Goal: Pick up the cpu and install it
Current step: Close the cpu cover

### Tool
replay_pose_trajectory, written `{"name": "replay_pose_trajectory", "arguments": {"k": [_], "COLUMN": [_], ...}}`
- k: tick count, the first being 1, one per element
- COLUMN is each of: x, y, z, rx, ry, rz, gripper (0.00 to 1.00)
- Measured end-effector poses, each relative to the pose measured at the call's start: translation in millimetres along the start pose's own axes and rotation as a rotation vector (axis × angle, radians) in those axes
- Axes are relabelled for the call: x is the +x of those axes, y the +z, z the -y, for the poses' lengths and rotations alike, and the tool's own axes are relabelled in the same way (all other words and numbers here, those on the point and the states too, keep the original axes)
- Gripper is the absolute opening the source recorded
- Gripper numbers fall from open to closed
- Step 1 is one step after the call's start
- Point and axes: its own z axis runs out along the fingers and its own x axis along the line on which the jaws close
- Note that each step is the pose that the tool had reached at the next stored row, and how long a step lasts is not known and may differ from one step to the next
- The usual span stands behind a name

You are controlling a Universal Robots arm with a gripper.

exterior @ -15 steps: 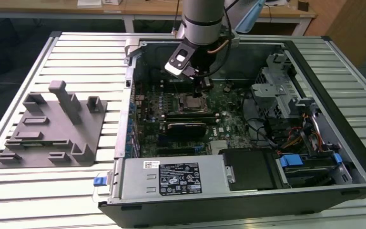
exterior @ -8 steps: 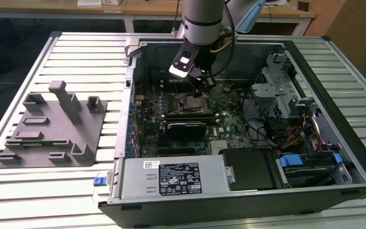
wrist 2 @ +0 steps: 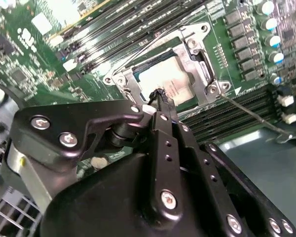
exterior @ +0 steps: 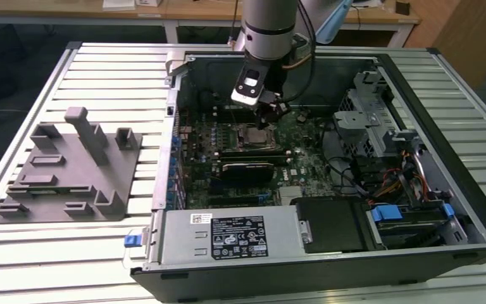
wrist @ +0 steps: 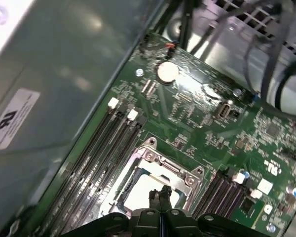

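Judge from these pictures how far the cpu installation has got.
Done: the cpu already lies inside the metal-framed socket. In hand: nothing is gripped; in the second wrist view the gripper, fingers together, is poised at the cpu's edge. Left: the socket's thin lever is still to be latched.
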Motion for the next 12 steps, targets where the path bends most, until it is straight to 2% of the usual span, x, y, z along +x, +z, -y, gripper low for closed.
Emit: {"name": "replay_pose_trajectory", "arguments": {"k": [12], "x": [0.0], "y": [0.0], "z": [0.0], "rx": [-0.0064], "ry": [-0.187], "rz": [-0.0060], "gripper": [0.11]}}
